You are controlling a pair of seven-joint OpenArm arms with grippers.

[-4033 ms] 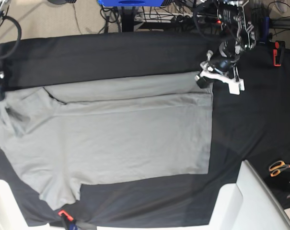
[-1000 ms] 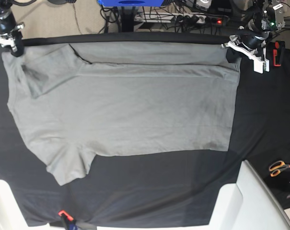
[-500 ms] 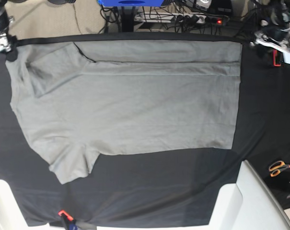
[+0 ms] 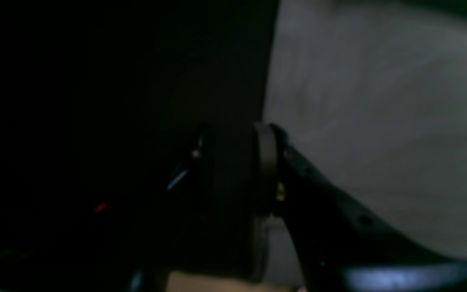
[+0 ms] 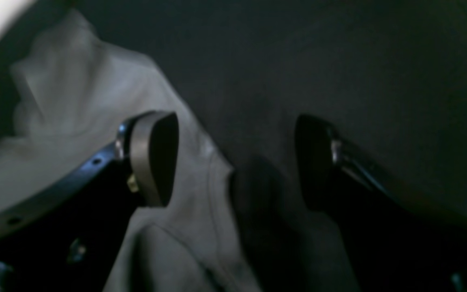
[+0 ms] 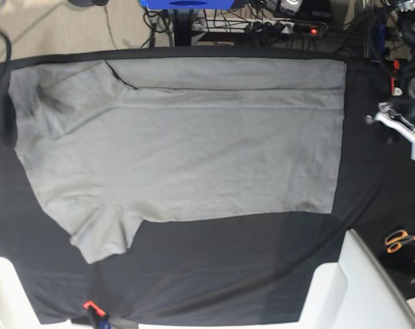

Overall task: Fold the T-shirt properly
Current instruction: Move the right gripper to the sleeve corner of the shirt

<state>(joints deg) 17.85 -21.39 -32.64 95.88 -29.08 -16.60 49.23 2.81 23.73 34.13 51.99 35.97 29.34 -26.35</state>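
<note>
The light grey T-shirt point(image 6: 186, 144) lies flat on the black cloth point(image 6: 372, 205), collar end to the left, with its far long edge folded over in a strip. My left gripper point(image 6: 389, 122) hovers off the shirt's right hem, over black cloth. In the left wrist view its fingers point(image 4: 266, 162) stand slightly apart, open on nothing, with the shirt point(image 4: 379, 101) to one side. My right gripper point(image 5: 233, 162) is wide open above the shirt's sleeve corner point(image 5: 75, 101), one finger over grey cloth and the other over black. In the base view it is barely visible at the left edge.
Orange-handled scissors point(image 6: 399, 240) lie at the right edge. White blocks point(image 6: 358, 288) stand at the bottom right and bottom left corners. A red clip point(image 6: 90, 306) holds the cloth's near edge. Cables and a power strip point(image 6: 276, 27) lie beyond the far edge.
Both grippers pulled the shirt toward the far edge, then let go of its far corners. The left gripper rose and moved toward the near edge on the right side; the right gripper drew back to the left edge.
</note>
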